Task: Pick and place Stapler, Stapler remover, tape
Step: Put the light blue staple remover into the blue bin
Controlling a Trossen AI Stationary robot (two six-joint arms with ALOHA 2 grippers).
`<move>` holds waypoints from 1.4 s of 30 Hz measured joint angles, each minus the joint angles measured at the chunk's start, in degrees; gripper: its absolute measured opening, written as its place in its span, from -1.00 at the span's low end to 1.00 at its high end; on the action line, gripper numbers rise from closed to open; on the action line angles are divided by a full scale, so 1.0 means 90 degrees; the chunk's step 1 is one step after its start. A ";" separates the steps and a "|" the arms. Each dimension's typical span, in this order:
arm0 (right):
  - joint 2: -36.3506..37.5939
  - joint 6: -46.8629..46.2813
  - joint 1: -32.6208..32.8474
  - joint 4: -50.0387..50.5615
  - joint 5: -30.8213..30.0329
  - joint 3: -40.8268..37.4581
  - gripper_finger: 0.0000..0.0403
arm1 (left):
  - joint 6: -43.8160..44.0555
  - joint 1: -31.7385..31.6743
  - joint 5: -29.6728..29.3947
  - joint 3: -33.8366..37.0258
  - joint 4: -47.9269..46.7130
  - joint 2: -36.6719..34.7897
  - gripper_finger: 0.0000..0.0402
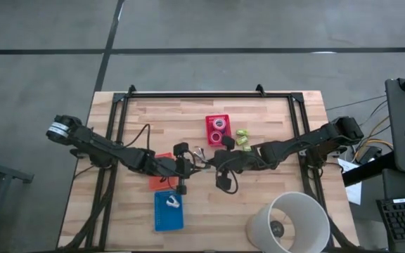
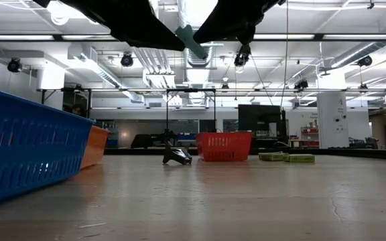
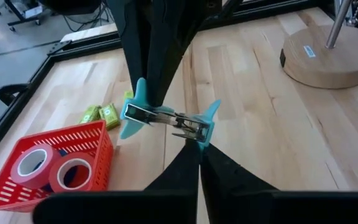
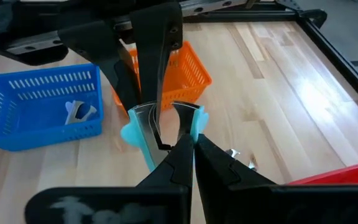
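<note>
Above the table's middle, the left gripper [image 3: 199, 149] and the right gripper [image 4: 188, 140] meet, both pinching one teal staple remover [image 3: 169, 118] held clear of the wooden tabletop [image 1: 273, 119]. Taking the red basket [image 1: 217, 129] as landmark: two tape rolls [image 3: 51, 171] lie inside it, green packets [image 1: 242, 139] sit just beside it, and another staple remover [image 2: 177, 156] lies on the table near it. The orange basket [image 4: 188, 71] and the blue basket [image 1: 168, 211] stand left of where the grippers meet. Bare wood runs from the red basket to the table's black frame [image 1: 195, 95].
</note>
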State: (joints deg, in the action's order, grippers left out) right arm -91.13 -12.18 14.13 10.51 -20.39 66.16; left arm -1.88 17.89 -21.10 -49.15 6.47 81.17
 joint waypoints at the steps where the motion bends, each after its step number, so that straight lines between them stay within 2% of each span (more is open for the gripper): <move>1: 0.0000 -0.0030 0.0002 -0.0001 0.0043 -0.0014 -0.96 | -0.0002 0.0000 0.0019 0.0000 -0.0035 0.0000 -0.97; 8: 0.0000 -0.0028 0.0031 -0.0015 0.0132 -0.0032 -0.91 | -0.0007 0.0005 0.0056 -0.0012 -0.0280 -0.0043 -0.98; 17: 0.0000 0.0135 0.0068 -0.0047 0.0131 -0.0032 -0.49 | 0.0347 0.0014 0.0101 -0.0012 -0.0997 -0.0233 -0.99; 19: 0.0000 0.0301 0.0068 -0.0044 0.0132 -0.0032 -0.40 | 0.0578 0.0037 0.0479 -0.0012 -0.1066 -0.0290 -0.99; 22: 0.0000 0.0402 0.0068 -0.0047 0.0132 -0.0032 -0.30 | 0.1096 0.0129 0.1546 -0.0012 -0.1373 -0.0346 -0.98; 25: 0.0000 0.0405 0.0068 -0.0045 0.0132 -0.0041 -0.23 | 0.1780 0.0296 0.2284 -0.0010 -0.1903 -0.0382 -0.98; 28: 0.0000 0.0409 0.0066 -0.0041 0.0125 -0.0044 -0.18 | 0.2539 0.0569 0.2712 -0.0010 -0.2397 -0.0458 -0.99; 34: 0.0000 0.0419 0.0052 -0.0048 0.0103 -0.0044 -0.15 | 0.3763 0.1342 0.3278 -0.0007 -0.2735 -0.0512 -0.95; 37: 0.0000 0.0399 0.0049 -0.0050 0.0101 -0.0045 -0.16 | 0.4040 0.1680 0.3199 0.0009 -0.2842 -0.0512 -0.95; 42: 0.0000 0.0377 0.0048 -0.0057 0.0096 -0.0097 -0.20 | 0.4588 0.1919 0.2261 0.0249 -0.2767 -0.0510 -0.96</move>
State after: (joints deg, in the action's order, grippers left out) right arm -91.13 -8.78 14.56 9.99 -19.53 65.28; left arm 39.41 35.16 -0.75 -46.91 -18.44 76.58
